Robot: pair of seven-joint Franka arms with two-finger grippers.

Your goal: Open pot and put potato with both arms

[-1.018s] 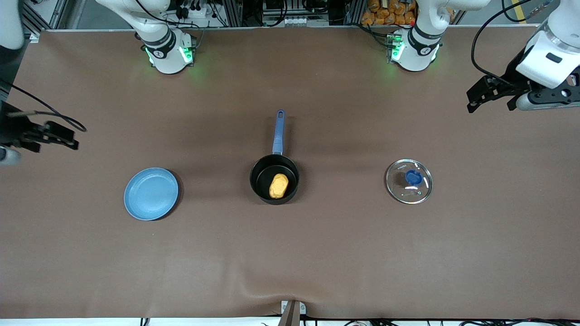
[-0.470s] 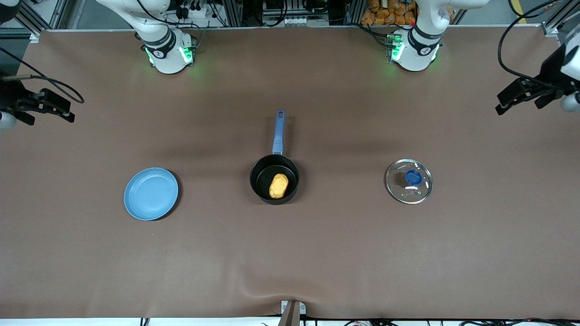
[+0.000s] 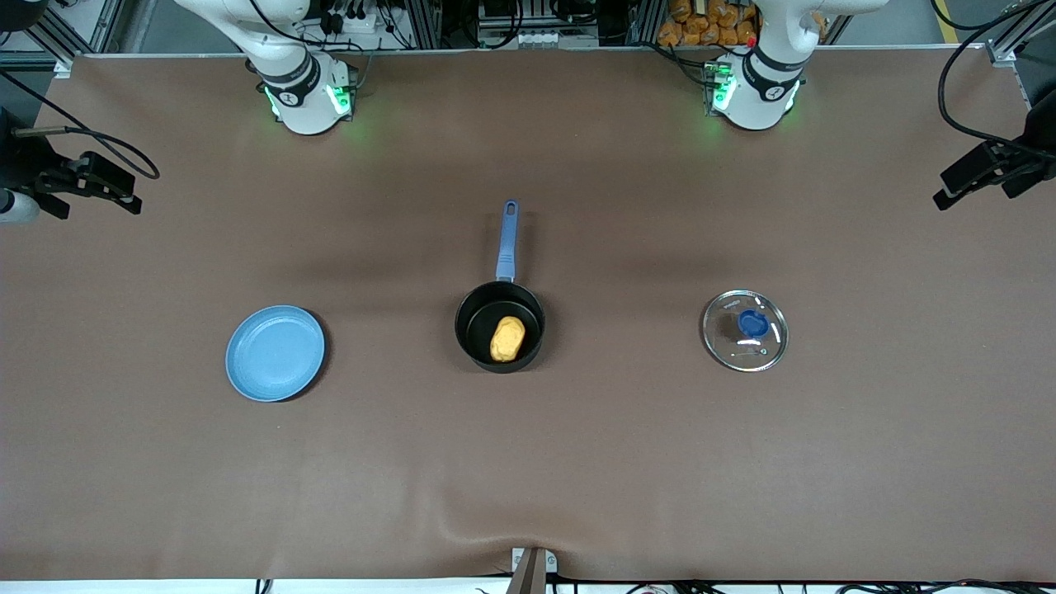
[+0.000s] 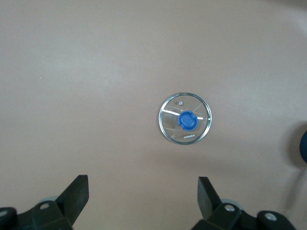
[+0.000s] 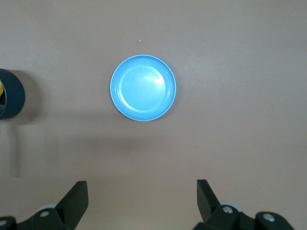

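Observation:
The black pot (image 3: pixel 477 323) with its long blue handle (image 3: pixel 506 242) stands mid-table, uncovered. The yellow-orange potato (image 3: pixel 507 339) lies inside it. Its glass lid (image 3: pixel 745 330) (image 4: pixel 185 119) with a blue knob rests flat on the table toward the left arm's end, apart from the pot. My left gripper (image 3: pixel 978 176) (image 4: pixel 142 199) hangs open and empty, high over the table's edge at the left arm's end. At the right arm's end my right gripper (image 3: pixel 87 194) (image 5: pixel 142 200) is likewise open, empty and raised. A sliver of the pot (image 5: pixel 10 93) shows in the right wrist view.
A flat light-blue plate (image 3: pixel 275 353) (image 5: pixel 143 87) with nothing on it lies toward the right arm's end, level with the pot. The two arm bases (image 3: pixel 307 91) (image 3: pixel 755 87) stand along the table's back edge. A brown mat (image 3: pixel 528 462) covers the table.
The left arm has drawn outward toward its own end of the table, the right arm toward the back edge. The left gripper slid further toward the edge; the right one rose. Pot, potato, lid and plate have not moved.

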